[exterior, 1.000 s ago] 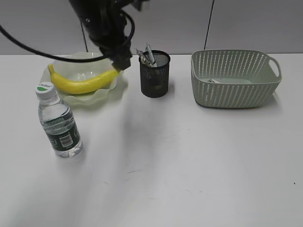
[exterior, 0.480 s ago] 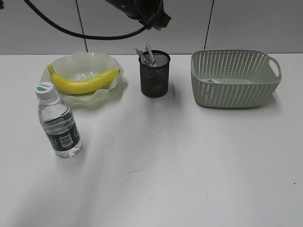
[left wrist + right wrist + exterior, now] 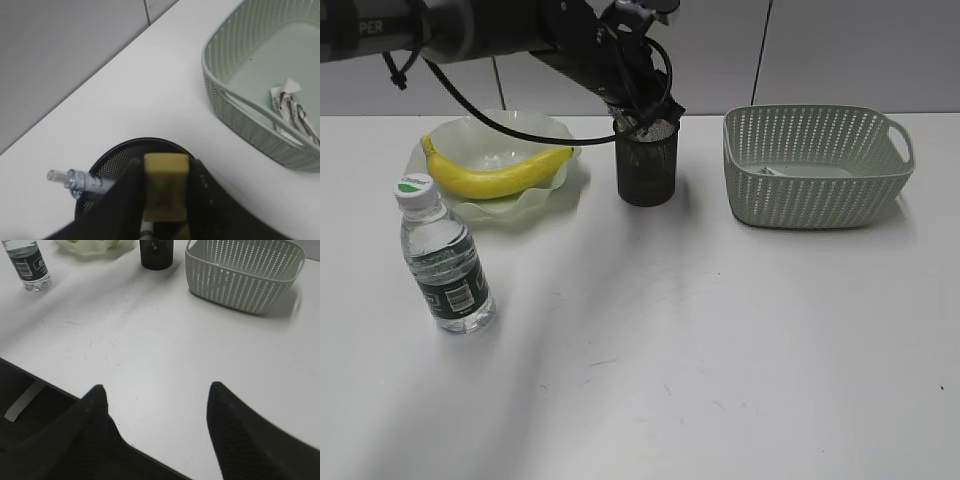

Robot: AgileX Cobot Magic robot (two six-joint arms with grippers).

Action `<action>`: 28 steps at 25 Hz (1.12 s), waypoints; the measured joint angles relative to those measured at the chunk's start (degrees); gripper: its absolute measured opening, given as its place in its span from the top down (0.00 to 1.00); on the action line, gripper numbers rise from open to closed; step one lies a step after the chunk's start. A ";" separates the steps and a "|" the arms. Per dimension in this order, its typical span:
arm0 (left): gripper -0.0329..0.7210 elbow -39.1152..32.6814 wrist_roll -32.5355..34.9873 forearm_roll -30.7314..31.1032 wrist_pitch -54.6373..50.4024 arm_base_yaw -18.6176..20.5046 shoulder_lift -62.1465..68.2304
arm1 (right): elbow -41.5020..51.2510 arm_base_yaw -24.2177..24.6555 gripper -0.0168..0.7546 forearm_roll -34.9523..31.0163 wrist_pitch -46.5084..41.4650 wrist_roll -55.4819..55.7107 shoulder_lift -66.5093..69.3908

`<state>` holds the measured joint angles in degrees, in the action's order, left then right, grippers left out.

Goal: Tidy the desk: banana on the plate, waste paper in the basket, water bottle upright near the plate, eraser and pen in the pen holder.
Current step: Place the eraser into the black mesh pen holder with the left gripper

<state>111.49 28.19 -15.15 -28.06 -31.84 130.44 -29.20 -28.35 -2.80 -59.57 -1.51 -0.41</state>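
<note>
Yellow-tan rubber fills my left wrist view: the eraser [image 3: 166,186] sits clamped between the dark fingers of my left tool [image 3: 165,192], directly over the black mesh pen holder [image 3: 131,160]. A clear pen [image 3: 82,181] end leans out over the holder's left rim. From the exterior camera, that arm reaches in from the upper left, and its tool [image 3: 638,112] covers the holder's [image 3: 647,170] mouth, so I can't see the eraser there.

Writing is scarce. White letters "PER" show on the arm [image 3: 380,27] at the top left, the rest cut off. The water bottle [image 3: 442,258] stands upright on the white counter [image 3: 720,340], just in front of the plate [image 3: 510,205]; its dark label has print too small for me to read, and the white cap carries a green mark.

The banana [image 3: 495,175] lies across the plate. Crumpled waste paper [image 3: 292,112] rests inside the green basket [image 3: 235,117].

My right tool [image 3: 157,395] hangs above the counter's near edge, fingers spread wide apart, gripping nothing.
</note>
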 joint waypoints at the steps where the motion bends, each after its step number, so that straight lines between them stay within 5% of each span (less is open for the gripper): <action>1: 0.70 0.00 0.00 0.00 0.77 0.00 0.55 | 0.00 0.00 0.33 0.00 0.00 0.13 0.00; 17: 0.70 0.00 0.00 4.12 3.20 0.00 2.54 | 0.00 0.00 0.33 0.13 0.00 0.34 0.00; 23: 0.52 0.00 0.00 4.06 3.63 0.00 2.48 | 0.00 0.00 0.33 0.13 0.00 0.34 0.00; 28: 0.50 0.00 0.00 4.18 4.27 0.00 0.88 | 0.00 0.00 0.33 0.13 0.00 0.34 0.00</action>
<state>111.49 28.19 -10.97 -23.79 -31.84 131.32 -29.20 -28.35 -2.67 -59.57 -1.17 -0.41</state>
